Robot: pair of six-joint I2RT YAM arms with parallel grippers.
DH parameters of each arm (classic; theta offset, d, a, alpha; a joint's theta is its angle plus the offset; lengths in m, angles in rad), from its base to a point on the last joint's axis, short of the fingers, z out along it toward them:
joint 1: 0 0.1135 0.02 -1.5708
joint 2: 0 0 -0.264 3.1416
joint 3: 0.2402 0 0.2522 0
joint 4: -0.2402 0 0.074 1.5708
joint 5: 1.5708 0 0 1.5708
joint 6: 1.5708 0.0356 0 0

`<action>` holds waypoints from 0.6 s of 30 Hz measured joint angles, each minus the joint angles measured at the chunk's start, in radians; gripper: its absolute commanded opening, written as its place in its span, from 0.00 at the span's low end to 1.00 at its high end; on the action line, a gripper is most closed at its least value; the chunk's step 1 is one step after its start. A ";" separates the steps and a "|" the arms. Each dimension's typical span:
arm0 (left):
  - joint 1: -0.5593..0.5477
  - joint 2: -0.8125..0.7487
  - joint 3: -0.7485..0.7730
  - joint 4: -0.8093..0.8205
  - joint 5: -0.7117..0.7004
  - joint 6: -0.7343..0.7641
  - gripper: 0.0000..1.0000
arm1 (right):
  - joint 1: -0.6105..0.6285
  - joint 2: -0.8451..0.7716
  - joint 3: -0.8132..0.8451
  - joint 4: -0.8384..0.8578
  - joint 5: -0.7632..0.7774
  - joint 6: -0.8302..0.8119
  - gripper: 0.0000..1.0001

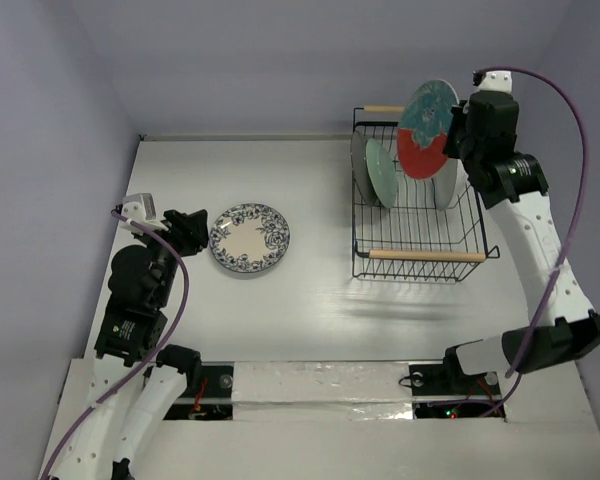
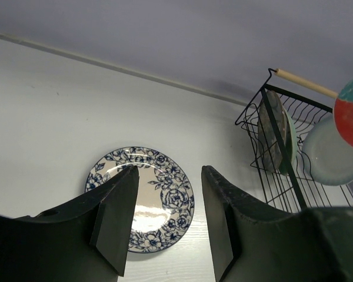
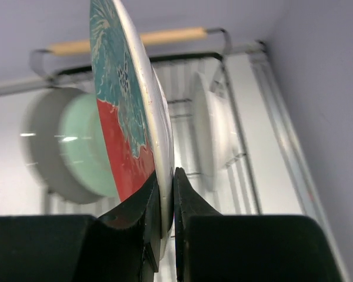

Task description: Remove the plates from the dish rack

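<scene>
- Right claw point(image 3: 166, 176) is clamped on the rim of the round teal-and-red plate point(image 1: 425, 128), 1 finger on each face. An edge pinch suits a plate that stands upright in wires.
- The plate hangs upright over the far half of the rectangular black wire dish rack with 2 pale wooden rod handles point(image 1: 425, 256). It looks raised, but I cannot tell whether its lower rim is fully clear of the wires.
- 3 plates stand on edge in the rack: a pale mint green round plate point(image 1: 382, 172), a dark grey plate point(image 2: 272, 126) just behind it, and a plain white round plate point(image 1: 446, 182) to the right, propped by the wires.
- A round white plate with a blue floral border point(image 1: 249, 239) lies flat on the white surface point(image 1: 310, 300), well to the left of the rack.
- Left claw point(image 2: 169, 171) is spread wide and empty, low beside that plate's left rim, apparently not touching it.
- Judgement: 1 of 5 plates is unloaded and the 2nd is in hand. It needs carrying left without knocking the neighbouring plates.
</scene>
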 measured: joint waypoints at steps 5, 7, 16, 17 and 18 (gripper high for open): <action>0.000 0.000 0.000 0.000 0.000 0.000 0.44 | 0.109 -0.081 -0.013 0.061 -0.155 0.079 0.00; 0.000 0.000 0.000 0.000 -0.001 0.000 0.44 | 0.182 -0.079 -0.040 0.134 -0.230 0.123 0.00; 0.007 0.001 0.000 0.000 -0.016 0.000 0.44 | 0.447 0.230 -0.119 0.401 -0.496 0.336 0.00; 0.007 0.001 0.000 0.000 -0.018 0.000 0.44 | 0.470 0.269 -0.119 0.401 -0.505 0.348 0.00; 0.007 0.001 0.000 0.000 -0.019 0.000 0.44 | 0.492 0.304 -0.120 0.400 -0.511 0.356 0.00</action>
